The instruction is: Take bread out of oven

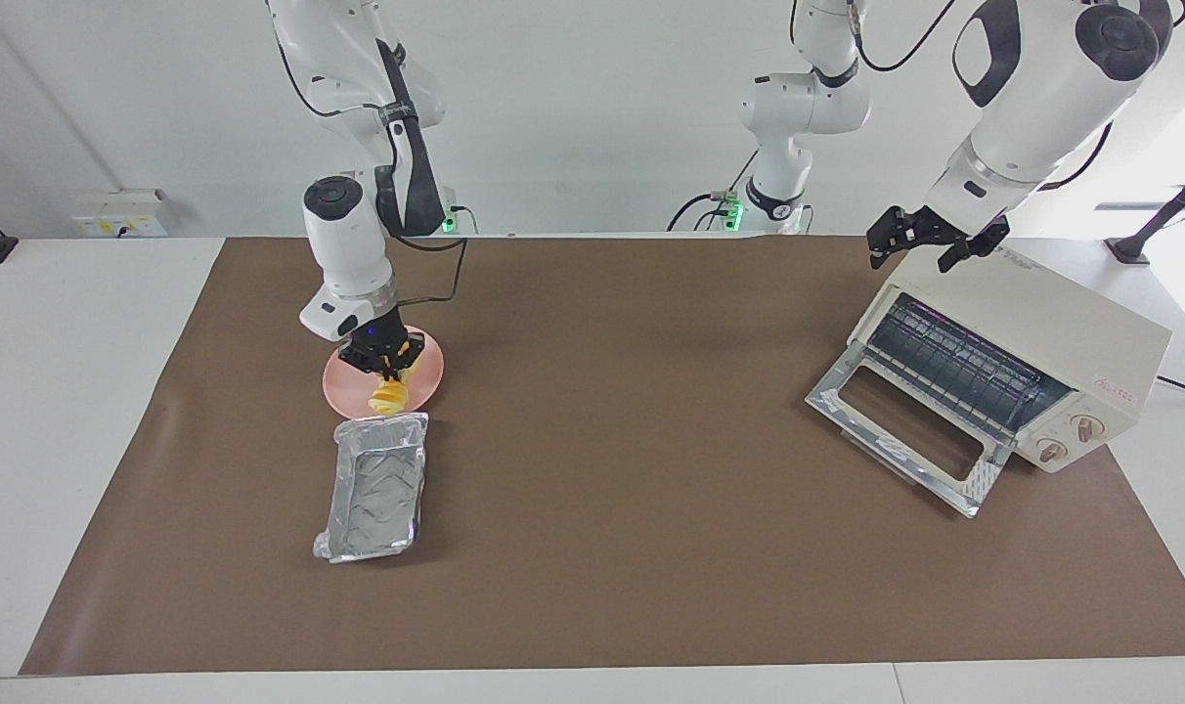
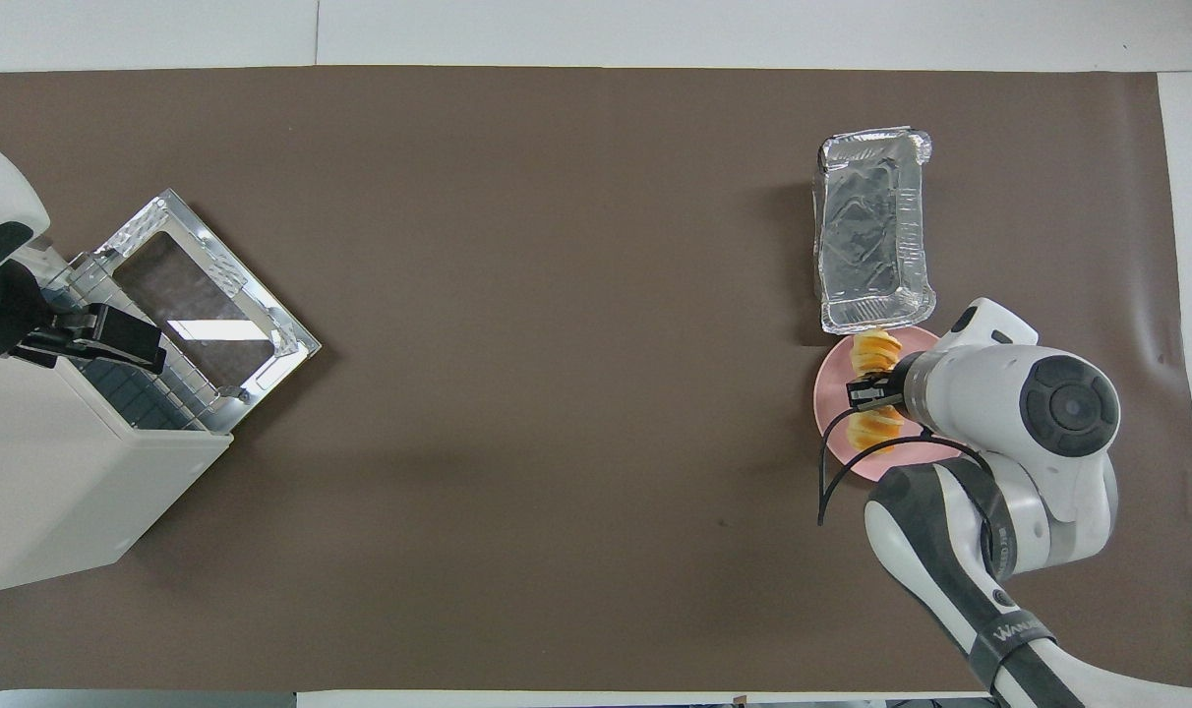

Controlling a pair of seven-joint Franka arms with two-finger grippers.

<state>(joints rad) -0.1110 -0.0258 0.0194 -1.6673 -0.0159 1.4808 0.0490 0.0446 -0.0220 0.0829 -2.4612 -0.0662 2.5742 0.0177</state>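
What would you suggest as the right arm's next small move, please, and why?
Probably open the fingers and lift straight up. The right gripper is down over the pink plate, around the middle of the bread, which looks to be lying on the plate, already out of the open oven.

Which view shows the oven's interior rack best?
The facing view: it looks straight into the oven past its dropped door, showing the wire rack with no bread on it. The overhead view shows mostly the oven's top and open door, and the left end effector covers part of the opening.
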